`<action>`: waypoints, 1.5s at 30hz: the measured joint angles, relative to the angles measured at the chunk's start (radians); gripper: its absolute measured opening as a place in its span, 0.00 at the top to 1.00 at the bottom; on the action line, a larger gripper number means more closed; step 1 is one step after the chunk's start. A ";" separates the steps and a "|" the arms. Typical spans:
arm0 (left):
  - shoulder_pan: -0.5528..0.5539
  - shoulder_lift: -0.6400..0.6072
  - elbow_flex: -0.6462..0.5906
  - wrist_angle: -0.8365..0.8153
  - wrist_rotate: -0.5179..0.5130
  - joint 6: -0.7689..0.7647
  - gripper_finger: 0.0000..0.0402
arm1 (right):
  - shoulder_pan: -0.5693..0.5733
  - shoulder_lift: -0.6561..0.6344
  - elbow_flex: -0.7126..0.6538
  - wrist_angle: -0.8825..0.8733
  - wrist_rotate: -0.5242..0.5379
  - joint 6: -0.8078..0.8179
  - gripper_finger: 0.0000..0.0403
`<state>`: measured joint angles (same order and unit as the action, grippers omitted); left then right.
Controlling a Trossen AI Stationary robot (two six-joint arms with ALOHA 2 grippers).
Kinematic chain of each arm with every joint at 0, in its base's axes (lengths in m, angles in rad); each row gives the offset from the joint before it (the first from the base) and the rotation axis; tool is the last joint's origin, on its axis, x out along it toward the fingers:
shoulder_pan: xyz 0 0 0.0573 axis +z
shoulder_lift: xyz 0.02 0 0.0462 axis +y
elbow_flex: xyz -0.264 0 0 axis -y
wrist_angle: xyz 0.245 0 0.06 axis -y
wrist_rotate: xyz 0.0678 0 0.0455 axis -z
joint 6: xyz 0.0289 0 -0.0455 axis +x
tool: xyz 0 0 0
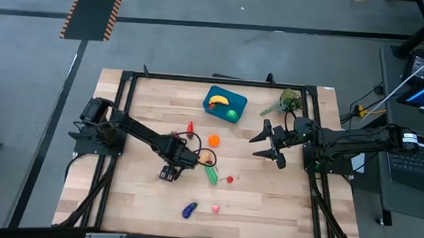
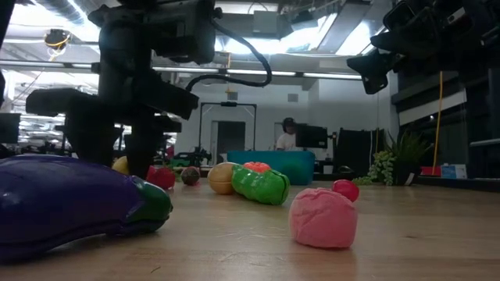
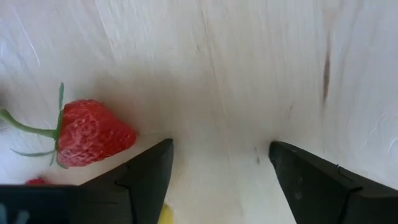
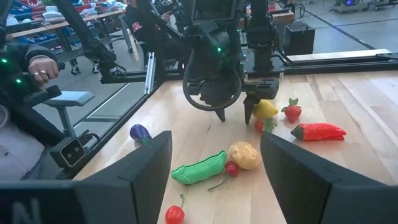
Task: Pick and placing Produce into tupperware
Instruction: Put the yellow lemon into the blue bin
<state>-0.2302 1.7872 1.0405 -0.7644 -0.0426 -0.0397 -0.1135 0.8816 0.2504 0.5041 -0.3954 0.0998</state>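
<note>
I am lowering my left gripper (image 1: 167, 173) toward the wooden table (image 1: 140, 203) with its fingers spread and nothing between them; in my left wrist view only bare wood is showing between the two dark fingers (image 3: 148, 180), and the strawberry (image 3: 87, 135) is lying just beside one of them, outside the gap. The risk I am judging here: if I close now, I am pinching air, or the finger is nudging the strawberry away and into the yellow piece (image 4: 266, 109) next to it.

Moving rightward, the tan potato (image 1: 206, 158) and the green pea pod (image 1: 211, 173) are lying touching each other, with a cherry (image 1: 230, 179) near them, so a sloppy sweep could be scattering all three. The orange (image 1: 213, 140) and the red pepper (image 1: 191, 126) are sitting apart, nearer the teal tupperware (image 1: 214, 108), which is already holding a banana (image 1: 219, 100) and a green ball (image 1: 231, 114). The eggplant (image 1: 189, 209) and a pink piece (image 1: 215, 207) are waiting near the table's front edge.

My right gripper (image 1: 270, 145) is hovering wide open and empty above the table's right side.
</note>
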 joint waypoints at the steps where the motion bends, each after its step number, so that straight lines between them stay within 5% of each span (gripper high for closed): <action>1: -0.003 -0.004 -0.001 0.013 0.011 -0.014 0.34 | 0.000 0.000 0.000 0.000 0.000 0.000 0.38; 7: -0.075 -0.076 -0.001 0.088 0.005 -0.010 0.34 | 0.000 0.000 0.000 -0.001 0.000 0.000 0.38; 16: -0.142 -0.222 0.000 -0.112 -0.314 -0.224 0.34 | 0.000 0.000 0.000 -0.001 0.000 0.004 0.38; 20: -0.127 -0.262 0.000 -0.205 -0.377 -0.227 0.34 | 0.000 0.000 0.000 -0.001 0.000 0.012 0.38; 45: -0.106 -0.269 0.000 -0.141 -0.330 -0.142 0.34 | 0.000 0.000 0.000 0.000 0.000 0.023 0.38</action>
<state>-0.3367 1.5185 1.0405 -0.9050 -0.3726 -0.1820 -0.1135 0.8818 0.2504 0.5036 -0.3950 0.1223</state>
